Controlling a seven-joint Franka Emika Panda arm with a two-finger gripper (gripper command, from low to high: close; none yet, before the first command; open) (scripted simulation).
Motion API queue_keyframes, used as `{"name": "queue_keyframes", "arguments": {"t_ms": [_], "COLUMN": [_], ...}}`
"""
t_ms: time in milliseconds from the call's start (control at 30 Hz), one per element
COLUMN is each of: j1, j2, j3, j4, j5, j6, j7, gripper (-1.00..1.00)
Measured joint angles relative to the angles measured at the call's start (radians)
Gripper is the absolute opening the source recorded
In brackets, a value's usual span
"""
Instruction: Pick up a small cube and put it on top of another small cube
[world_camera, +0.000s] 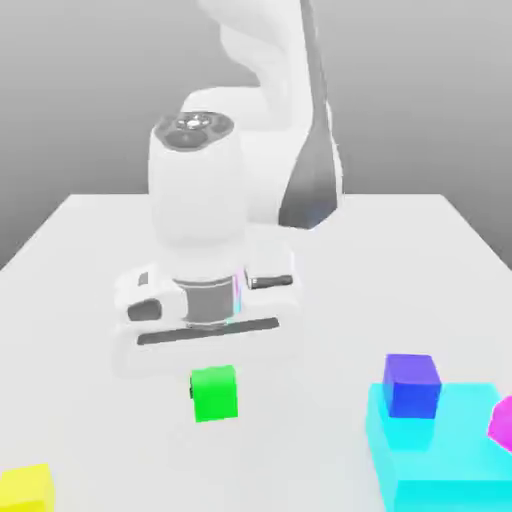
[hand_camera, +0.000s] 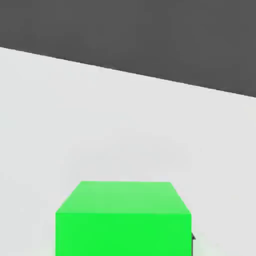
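A white table (world_camera: 80, 260) under a grey backdrop. A yellow cube (world_camera: 25, 487) sits at its near edge on the exterior view's left. Near the corner on the exterior view's right lies a flat cyan block (world_camera: 440, 455), with a blue-purple cube (world_camera: 412, 385) resting on top and a magenta shape (world_camera: 501, 422) at the frame's edge.

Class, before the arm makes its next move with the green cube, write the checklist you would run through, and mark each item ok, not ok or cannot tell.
1. Gripper closed on the green cube: ok.
2. Green cube lifted clear of the table: cannot tell.
3. Target cube chosen: cannot tell.
4. Blue-purple cube top free, on the cyan block: ok.
5. Yellow cube top free: ok.
6. Green cube apart from other cubes: ok.
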Motion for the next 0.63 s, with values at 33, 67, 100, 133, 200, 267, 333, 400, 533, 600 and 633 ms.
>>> {"name": "queue_keyframes", "arguments": {"t_ms": [33, 67, 100, 133, 200, 267, 333, 400, 533, 600, 633], "j1": [0.03, 0.057, 0.085, 0.111, 0.161, 0.202, 0.241, 0.273, 0.282, 0.282, 0.282], "j2": [-0.014, -0.027, -0.041, -0.055, -0.082, -0.11, -0.137, -0.145, -0.035, -0.035, -0.035], "j3": [0.009, 0.02, 0.03, 0.041, 0.064, 0.088, 0.116, 0.142, 0.151, 0.151, 0.151], "j4": [0.001, 0.003, 0.004, 0.005, 0.008, 0.011, 0.013, 0.012, -0.019, -0.019, -0.019], "j5": [-0.001, -0.001, -0.001, -0.001, 0.0, 0.003, 0.007, 0.009, -0.017, -0.016, -0.016], "j6": [-0.015, -0.03, -0.045, -0.06, -0.09, -0.12, -0.149, -0.154, -0.015, -0.015, -0.015], "j7": [-0.024, -0.048, -0.072, -0.096, -0.146, -0.196, -0.248, -0.288, -0.281, -0.281, -0.281], "gripper": [-1.0, -1.0, -1.0, -1.0, -1.0, -1.0, -1.0, -1.0, 1.0, 1.0, 1.0]}}
